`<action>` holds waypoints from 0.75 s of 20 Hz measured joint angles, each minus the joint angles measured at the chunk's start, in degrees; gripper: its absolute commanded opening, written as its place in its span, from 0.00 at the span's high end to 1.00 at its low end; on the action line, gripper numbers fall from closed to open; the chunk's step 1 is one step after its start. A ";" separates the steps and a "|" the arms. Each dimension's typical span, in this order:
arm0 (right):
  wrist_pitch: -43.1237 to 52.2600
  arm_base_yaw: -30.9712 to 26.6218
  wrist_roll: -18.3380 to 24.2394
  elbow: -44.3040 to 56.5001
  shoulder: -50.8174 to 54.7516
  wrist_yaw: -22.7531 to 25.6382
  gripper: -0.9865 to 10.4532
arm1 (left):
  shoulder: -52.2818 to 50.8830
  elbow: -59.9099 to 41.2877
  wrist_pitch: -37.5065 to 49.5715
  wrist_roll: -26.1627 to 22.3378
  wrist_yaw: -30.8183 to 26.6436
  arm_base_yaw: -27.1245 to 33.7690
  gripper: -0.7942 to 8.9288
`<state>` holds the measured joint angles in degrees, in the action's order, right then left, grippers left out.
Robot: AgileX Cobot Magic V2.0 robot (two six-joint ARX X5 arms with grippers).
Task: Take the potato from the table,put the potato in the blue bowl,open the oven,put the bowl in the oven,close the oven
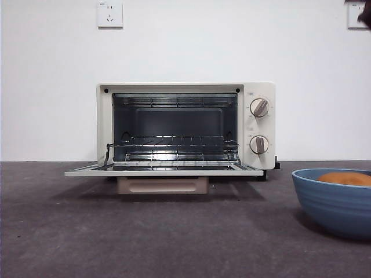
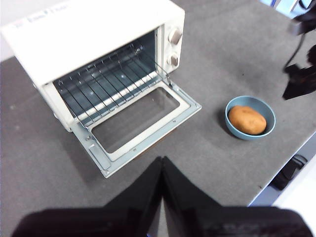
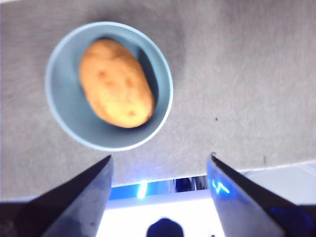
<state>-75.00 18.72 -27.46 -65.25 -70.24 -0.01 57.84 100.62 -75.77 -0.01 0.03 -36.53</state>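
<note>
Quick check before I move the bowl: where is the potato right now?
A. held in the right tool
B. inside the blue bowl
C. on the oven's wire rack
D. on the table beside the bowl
B: the potato lies inside the blue bowl, which stands on the table apart from the open oven; the right tool hangs open above it, holding nothing.

A staged test bench in a lab rather than a lived-in kitchen. The oven [image 1: 185, 130] stands alone at the centre of the front view on a dark grey matte worktop [image 1: 87, 231], against a bare white wall [image 1: 52, 87] with a wall socket [image 1: 110, 14] at upper left and a second socket [image 1: 355, 16] at the upper right corner. At the right of the left wrist view, the worktop edge drops to a pale floor [image 2: 301, 192].
</note>
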 measured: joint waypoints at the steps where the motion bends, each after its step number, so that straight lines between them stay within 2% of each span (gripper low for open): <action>1: 0.24 0.00 -1.18 0.02 -1.36 0.00 0.64 | -1.07 0.00 0.00 -0.04 -0.11 0.00 0.92; 5: 5.46 -2.10 -4.11 2.60 -4.35 -1.07 0.64 | -4.59 0.00 0.00 -1.62 -0.28 0.00 0.92; 9: 9.42 -4.48 -4.72 8.72 -7.21 -2.10 0.64 | -6.99 0.00 0.00 -2.54 -2.73 0.00 0.92; 15: 15.93 -7.06 -6.64 12.92 -7.87 -3.45 0.64 | -6.27 -0.02 0.00 -2.62 -3.08 0.00 0.92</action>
<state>-59.07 11.66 -34.11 -52.34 -78.11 -3.46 51.57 100.60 -75.77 -2.63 -3.05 -36.53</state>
